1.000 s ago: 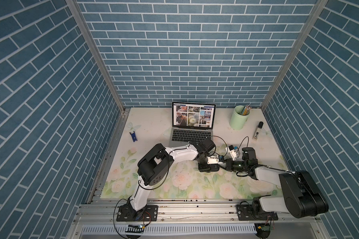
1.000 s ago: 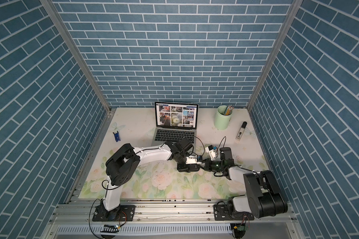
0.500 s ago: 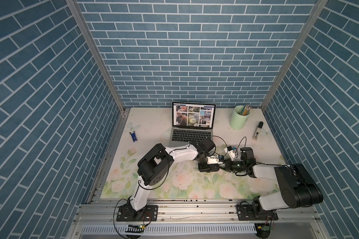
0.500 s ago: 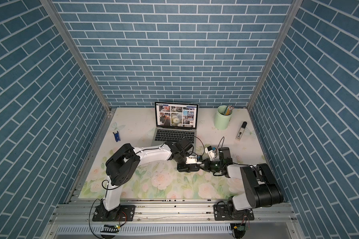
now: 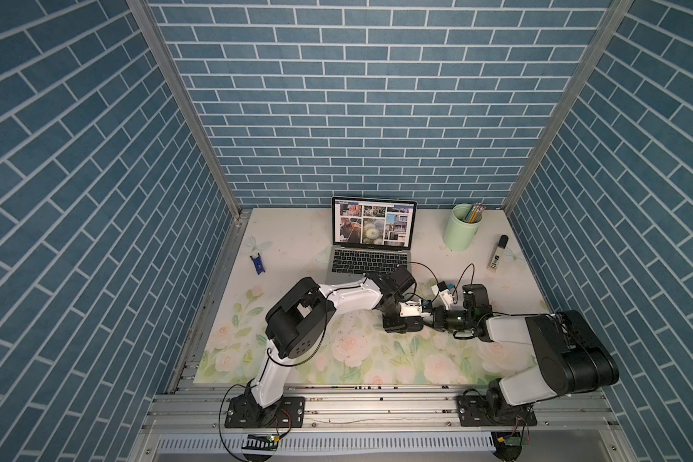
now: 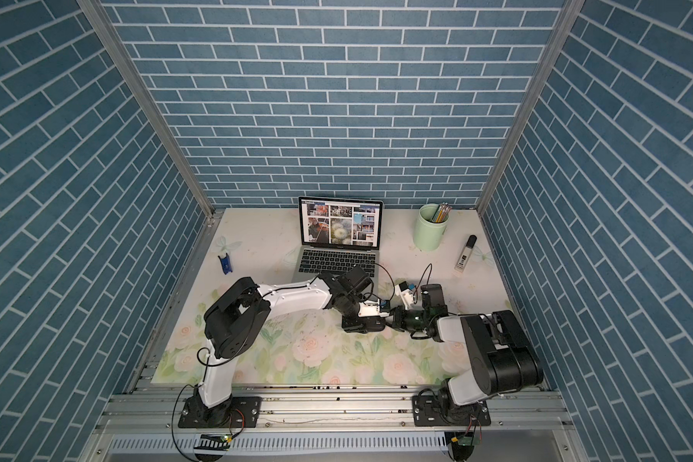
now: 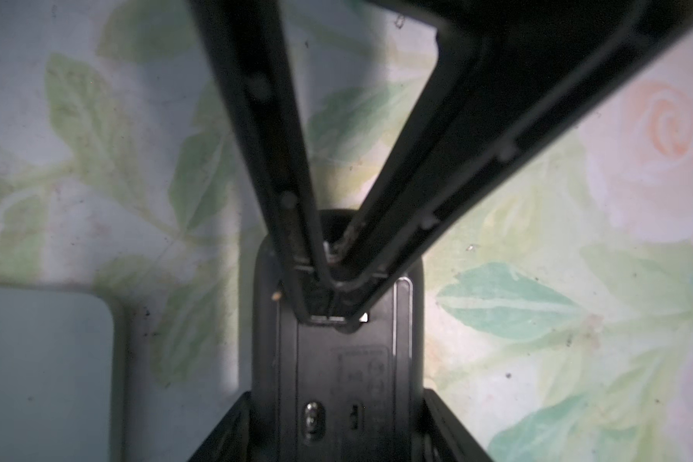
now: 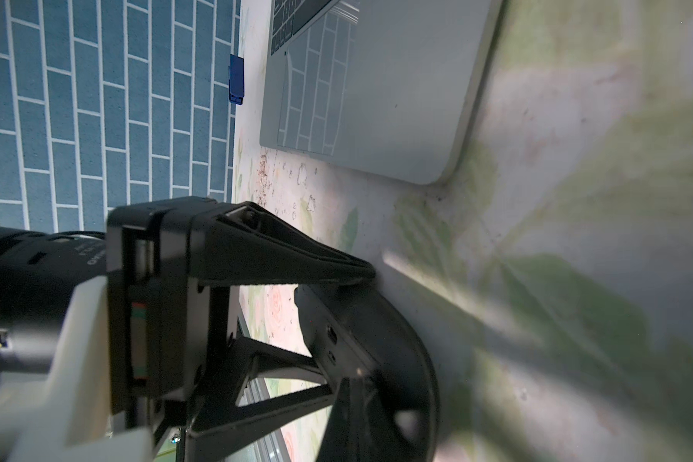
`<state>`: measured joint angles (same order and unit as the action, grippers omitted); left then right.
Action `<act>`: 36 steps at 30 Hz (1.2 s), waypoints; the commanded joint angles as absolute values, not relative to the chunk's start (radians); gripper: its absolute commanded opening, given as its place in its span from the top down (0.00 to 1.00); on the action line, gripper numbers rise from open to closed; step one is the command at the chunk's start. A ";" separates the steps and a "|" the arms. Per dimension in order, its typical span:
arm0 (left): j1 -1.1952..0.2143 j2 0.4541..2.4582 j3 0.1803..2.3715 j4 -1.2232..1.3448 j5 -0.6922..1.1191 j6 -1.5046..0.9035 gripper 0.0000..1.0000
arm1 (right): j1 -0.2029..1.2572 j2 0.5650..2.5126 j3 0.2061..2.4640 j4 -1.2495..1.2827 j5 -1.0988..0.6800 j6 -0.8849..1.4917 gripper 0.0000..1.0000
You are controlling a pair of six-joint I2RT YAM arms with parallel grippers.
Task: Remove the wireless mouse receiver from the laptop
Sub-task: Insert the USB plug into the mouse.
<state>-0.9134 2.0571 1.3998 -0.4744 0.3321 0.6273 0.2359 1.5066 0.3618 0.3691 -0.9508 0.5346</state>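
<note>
Only the right arm has moved: left gripper (image 5: 401, 320), half-open, still clamps the mouse (image 7: 337, 372), lower middle; right gripper (image 7: 333, 276) stays shut at its underside. Receiver hidden; progress unclear.

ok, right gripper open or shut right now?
Shut. In the left wrist view the right gripper has its fingers meeting on the underside of the black mouse. Whether they pinch anything: cannot tell.

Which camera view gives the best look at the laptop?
The top views: in both, the laptop shows nearly whole, lit screen and keyboard. The right wrist view shows only its trackpad and some keys; the left wrist view only a blurred grey corner, probably its.
</note>
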 commanded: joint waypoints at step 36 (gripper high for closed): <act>-0.893 2.105 1.373 -0.536 0.309 0.617 0.40 | 0.227 1.117 0.403 -0.017 -0.607 0.402 1.00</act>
